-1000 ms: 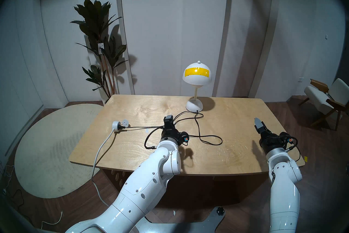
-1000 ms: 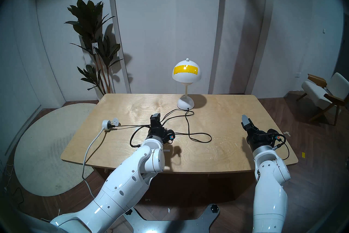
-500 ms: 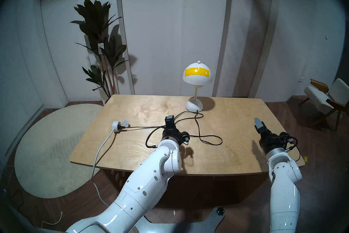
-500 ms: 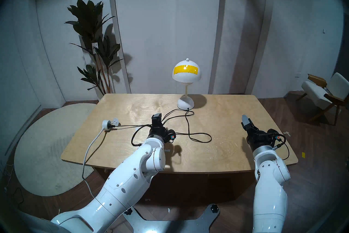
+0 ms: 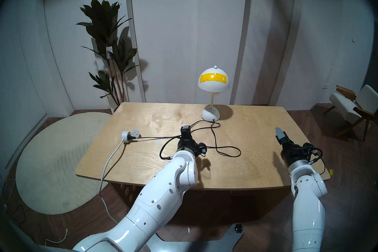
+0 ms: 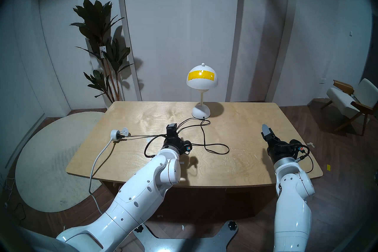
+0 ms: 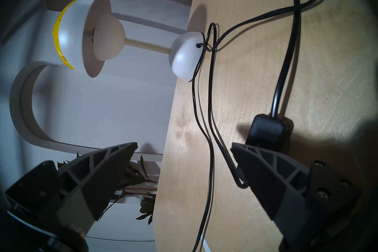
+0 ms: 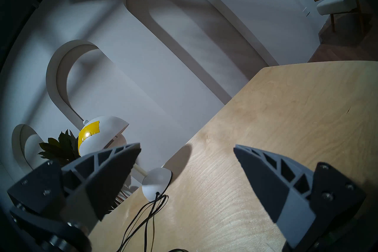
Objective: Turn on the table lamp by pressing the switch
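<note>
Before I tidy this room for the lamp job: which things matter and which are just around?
Job:
- table lamp
- switch
- black cord
- left gripper

Just around:
- white socket adapter
- potted plant
- chair
- right gripper

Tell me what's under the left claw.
Under the left claw lies the black switch on the table, one finger covering its near end. Its button is hidden.
</note>
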